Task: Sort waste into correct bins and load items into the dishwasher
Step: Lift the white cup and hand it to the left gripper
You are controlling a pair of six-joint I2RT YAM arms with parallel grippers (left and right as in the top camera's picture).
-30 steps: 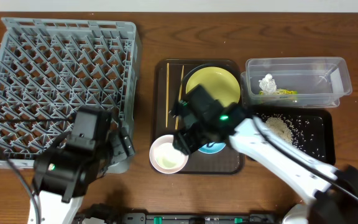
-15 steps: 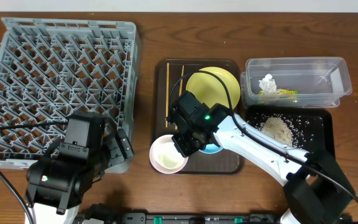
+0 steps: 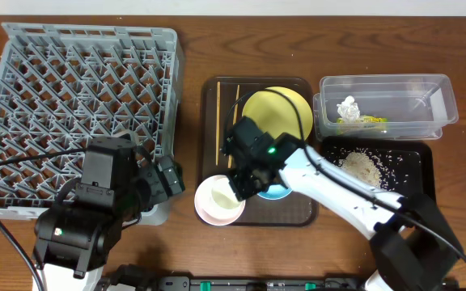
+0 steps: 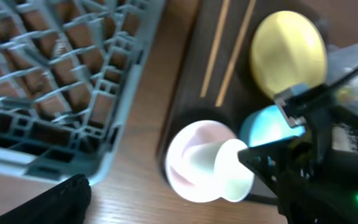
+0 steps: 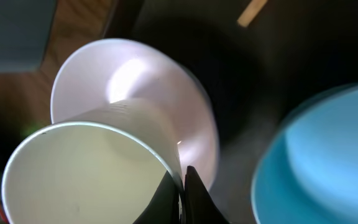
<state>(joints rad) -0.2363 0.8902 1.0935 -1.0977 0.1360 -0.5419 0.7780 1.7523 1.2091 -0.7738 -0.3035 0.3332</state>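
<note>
**Right claw** (image 5: 182, 185): clamped together on the rim of the white cup (image 4: 219, 169). The cup lies tilted, its base down in the pinkish-white bowl (image 4: 180, 163) at the 7 o'clock corner of the brown tray (image 3: 294, 213).

**Also on the tray:**
- light blue bowl (image 4: 263, 127), just beside, at 5 o'clock
- yellow plate (image 3: 285, 109), at 1 o'clock
- chopsticks (image 3: 218, 121), along the 10 o'clock side

**Left claw** (image 3: 167, 176): fingers apart and empty, above the tabletop at the 4 o'clock corner of the dish rack (image 3: 79, 97).
</note>
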